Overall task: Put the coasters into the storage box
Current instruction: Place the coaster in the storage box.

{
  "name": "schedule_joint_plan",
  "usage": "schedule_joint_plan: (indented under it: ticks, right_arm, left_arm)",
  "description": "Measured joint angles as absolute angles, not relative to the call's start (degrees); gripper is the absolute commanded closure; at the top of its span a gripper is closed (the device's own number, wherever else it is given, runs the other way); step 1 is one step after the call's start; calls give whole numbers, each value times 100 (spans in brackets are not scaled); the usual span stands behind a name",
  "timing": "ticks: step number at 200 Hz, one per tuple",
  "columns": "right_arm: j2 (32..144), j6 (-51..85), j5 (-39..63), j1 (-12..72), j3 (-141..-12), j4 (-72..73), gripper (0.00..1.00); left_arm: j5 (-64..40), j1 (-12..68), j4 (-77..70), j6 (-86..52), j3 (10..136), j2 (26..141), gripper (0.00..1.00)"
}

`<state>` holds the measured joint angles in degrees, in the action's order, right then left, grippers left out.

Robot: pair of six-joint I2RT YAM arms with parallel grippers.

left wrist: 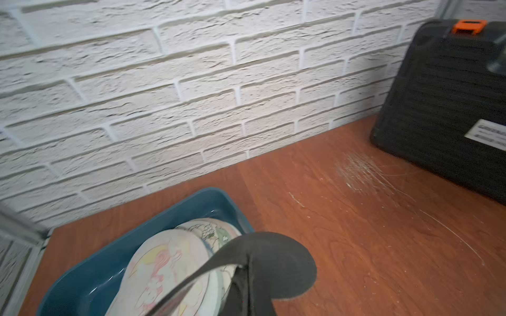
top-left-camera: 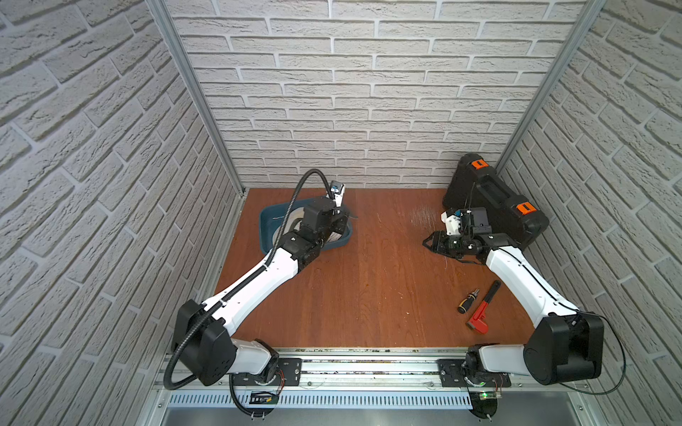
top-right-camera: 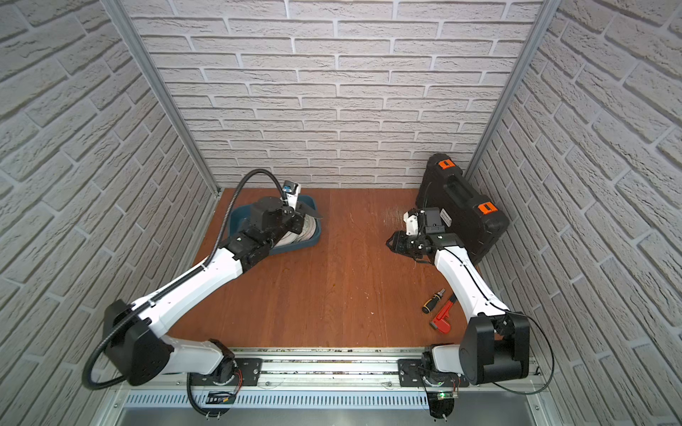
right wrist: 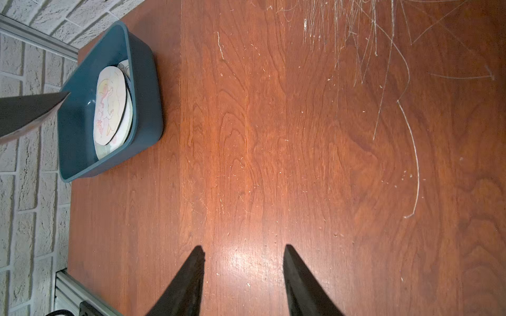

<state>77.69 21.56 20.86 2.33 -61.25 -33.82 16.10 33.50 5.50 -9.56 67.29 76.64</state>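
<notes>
The left gripper is clamped on one coaster, which hangs over the rim of the storage box on the side facing the middle of the counter. Only its dark underside shows, so its print cannot be told. The box stands at the back left of the counter, and in both top views the left wrist covers most of it. Inside, a stack of coasters leans against the wall. The top one is pale with a pink and yellow cartoon; the rest show only in part, so their count is unclear. The right gripper hovers above bare counter beside the black case, its jaws apart and holding nothing.
</notes>
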Motion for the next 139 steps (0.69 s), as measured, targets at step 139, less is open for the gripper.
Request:
schedule_joint_plan:
  ticks: [139]
  right_arm:
    - [8263, 2095, 2126, 233, -6125, -3229, 54]
  left_arm:
    - [1623, 2403, 1844, -2276, 6101, 7238, 100]
